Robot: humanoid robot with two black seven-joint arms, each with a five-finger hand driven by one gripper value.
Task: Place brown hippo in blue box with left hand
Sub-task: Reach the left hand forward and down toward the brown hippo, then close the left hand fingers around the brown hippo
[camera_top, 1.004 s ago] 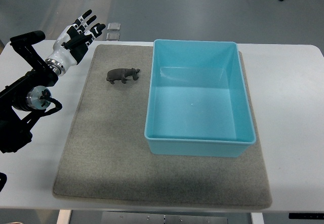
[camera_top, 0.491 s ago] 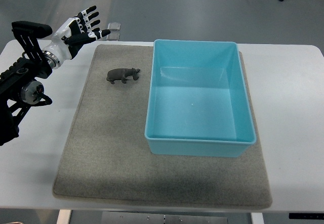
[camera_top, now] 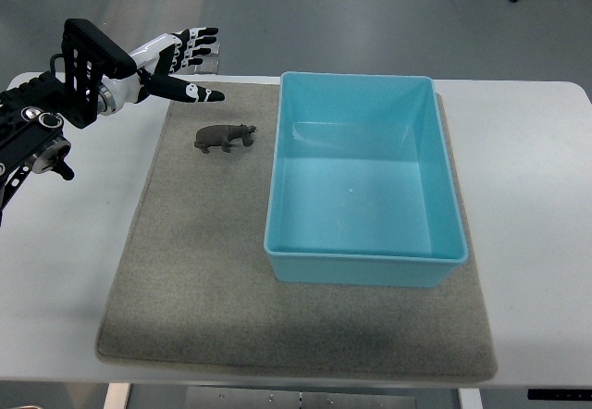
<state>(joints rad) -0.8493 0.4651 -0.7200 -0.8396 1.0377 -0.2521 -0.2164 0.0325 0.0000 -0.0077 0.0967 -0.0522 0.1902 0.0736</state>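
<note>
A small brown hippo (camera_top: 224, 136) stands on the grey mat (camera_top: 194, 270), just left of the empty blue box (camera_top: 365, 176). My left hand (camera_top: 188, 62) hangs above the mat's far left corner, up and to the left of the hippo, apart from it. Its fingers are spread and hold nothing. The left arm (camera_top: 55, 113) comes in from the left edge. The right arm is out of view.
The mat lies on a white table (camera_top: 536, 196). The box stands on the mat's right half. A small clear object (camera_top: 209, 55) lies at the table's far edge, partly behind my hand. Grey floor shows beyond the table.
My left hand has swung to the right, from the table's left side toward the hippo. Its fingers stay spread. The hippo and the box have not moved.
</note>
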